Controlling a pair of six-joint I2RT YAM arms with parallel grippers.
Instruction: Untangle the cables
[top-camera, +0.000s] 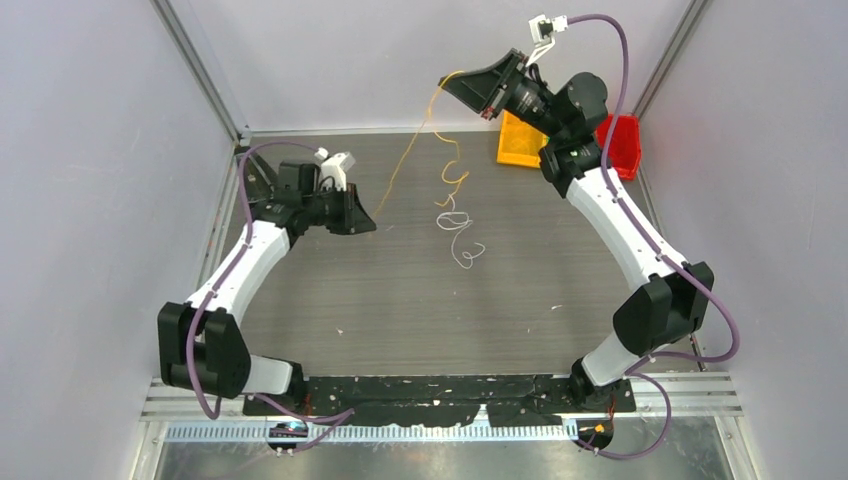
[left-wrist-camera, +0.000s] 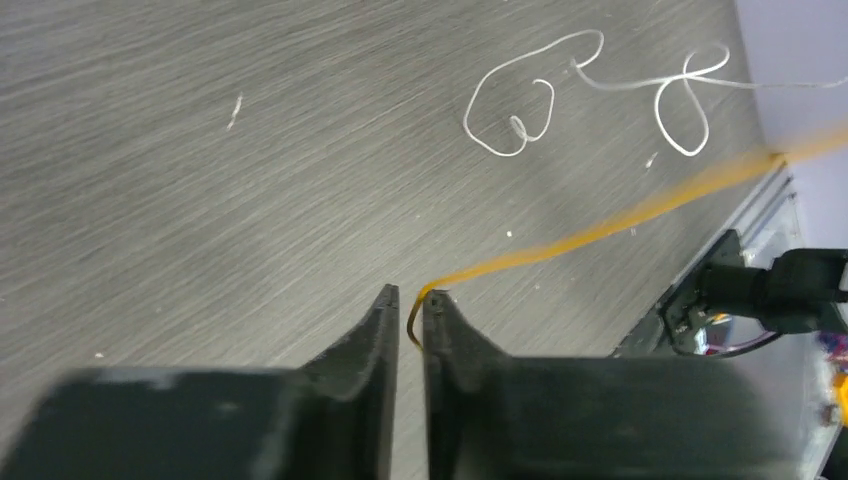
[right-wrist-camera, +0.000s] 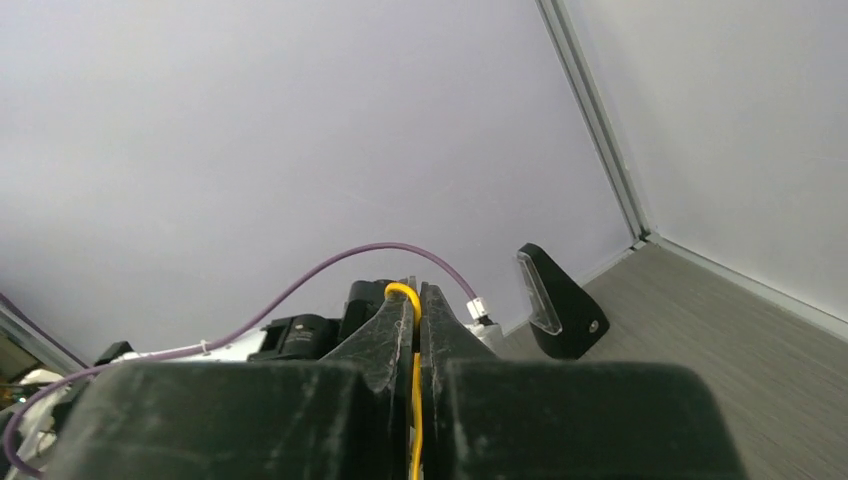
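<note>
A thin yellow-orange cable (top-camera: 405, 155) stretches in the air between my two grippers. My left gripper (top-camera: 372, 225) is low over the table's left part, shut on one end of it; the left wrist view shows the jaws (left-wrist-camera: 410, 298) pinching the cable (left-wrist-camera: 600, 225), which runs off to the upper right. My right gripper (top-camera: 447, 85) is raised at the back and shut (right-wrist-camera: 417, 292) on the same cable (right-wrist-camera: 415, 400); a loose tail curls down from it toward the table. A white cable (top-camera: 458, 222) hangs in loose loops above the table (left-wrist-camera: 578, 66), free of both grippers.
A yellow bin (top-camera: 520, 140) and a red bin (top-camera: 622, 140) stand at the back right, partly behind the right arm. Pale walls close in the table on three sides. Purple hoses run along both arms.
</note>
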